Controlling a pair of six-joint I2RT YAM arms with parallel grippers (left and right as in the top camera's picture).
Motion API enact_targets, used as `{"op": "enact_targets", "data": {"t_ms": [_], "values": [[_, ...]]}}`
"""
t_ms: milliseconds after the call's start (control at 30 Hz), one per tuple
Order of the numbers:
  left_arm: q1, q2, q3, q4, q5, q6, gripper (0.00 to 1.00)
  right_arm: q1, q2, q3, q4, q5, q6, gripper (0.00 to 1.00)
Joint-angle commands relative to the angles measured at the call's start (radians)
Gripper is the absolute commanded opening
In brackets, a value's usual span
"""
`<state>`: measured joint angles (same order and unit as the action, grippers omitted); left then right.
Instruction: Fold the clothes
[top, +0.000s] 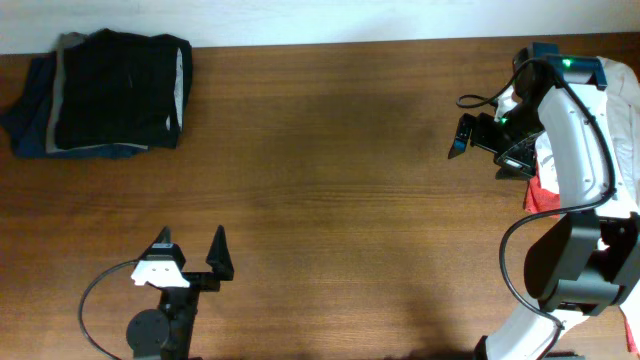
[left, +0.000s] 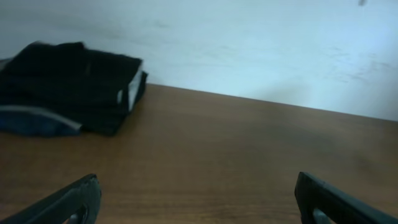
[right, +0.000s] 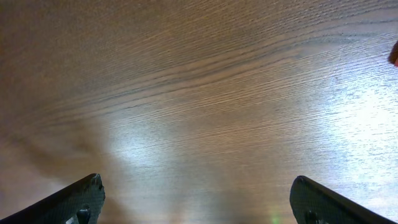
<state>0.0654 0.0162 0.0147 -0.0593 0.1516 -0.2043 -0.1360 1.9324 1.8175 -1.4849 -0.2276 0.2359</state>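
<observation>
A folded stack of black, grey and blue clothes (top: 100, 95) lies at the table's far left corner; it also shows in the left wrist view (left: 74, 87) at upper left. A red and white garment pile (top: 541, 185) lies at the right edge, mostly hidden under the right arm; a red sliver (right: 394, 55) shows in the right wrist view. My left gripper (top: 190, 245) (left: 199, 193) is open and empty, low over the front left of the table, pointing toward the stack. My right gripper (top: 462, 135) (right: 196, 193) is open and empty above bare wood, just left of the red and white pile.
The brown wooden table (top: 330, 180) spans the view, with a white wall (left: 249, 43) behind its far edge. The right arm's body and cables (top: 575, 150) stand over the right edge.
</observation>
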Motion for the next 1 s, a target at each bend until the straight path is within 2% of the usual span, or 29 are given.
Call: {"op": "enact_targets", "data": {"t_ms": [0,667,800,867,967], "values": [[0.015,-0.012,-0.006,-0.013,-0.048,-0.007,0.99,0.005,-0.011,0.014,0.0,-0.005,0.0,0.99],[0.015,-0.011,-0.006,-0.012,-0.047,-0.007,0.99,0.006,-0.021,0.014,0.0,-0.004,0.0,0.99],[0.015,-0.011,-0.006,-0.012,-0.047,-0.007,0.99,0.037,-0.167,0.006,0.044,0.059,0.052,0.99],[0.015,-0.011,-0.006,-0.012,-0.047,-0.007,0.99,0.109,-0.322,-0.056,0.192,0.079,0.06,0.99],[0.015,-0.011,-0.006,-0.012,-0.047,-0.007,0.99,0.243,-0.561,-0.211,0.355,0.234,0.06,0.99]]}}
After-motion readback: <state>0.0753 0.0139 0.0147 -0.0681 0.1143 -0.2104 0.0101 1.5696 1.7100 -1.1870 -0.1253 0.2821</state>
